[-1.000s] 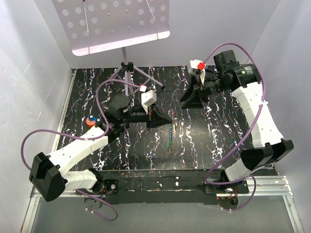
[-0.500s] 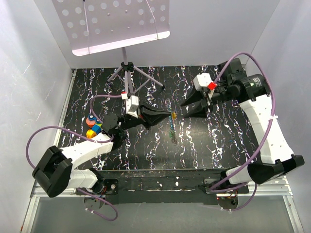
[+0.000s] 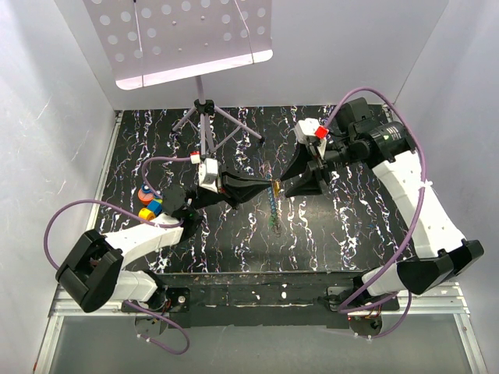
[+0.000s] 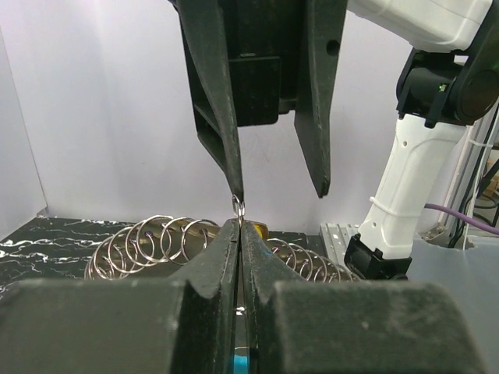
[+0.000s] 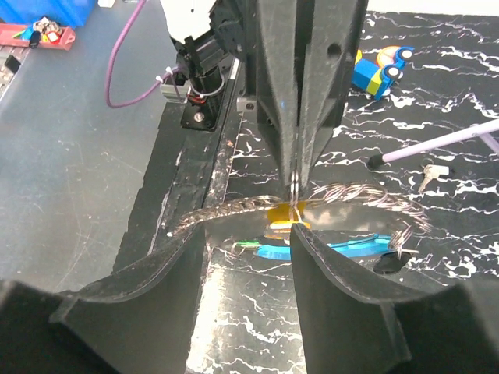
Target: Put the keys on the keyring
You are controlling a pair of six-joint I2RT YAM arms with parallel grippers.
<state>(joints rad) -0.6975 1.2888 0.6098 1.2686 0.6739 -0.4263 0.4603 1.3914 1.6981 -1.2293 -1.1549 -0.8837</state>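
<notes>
Keyring [image 3: 270, 204], a long curved metal strip edged with wire coils, hangs level from the left gripper [image 3: 273, 185], which is clenched on its top ring. The right gripper [image 3: 287, 189] is part open just beside it, grasping nothing. Left wrist view: thin, shiny steel coils fan out behind the left gripper. Right wrist view: the yellow key [image 5: 282, 217], plastic-headed, hangs right under the left gripper, with a long blue strip [image 5: 327, 249] just beyond (threaded or merely lying there? can't tell). What looks like a silver key [image 5: 427, 176] sits well apart, so work is likely left.
</notes>
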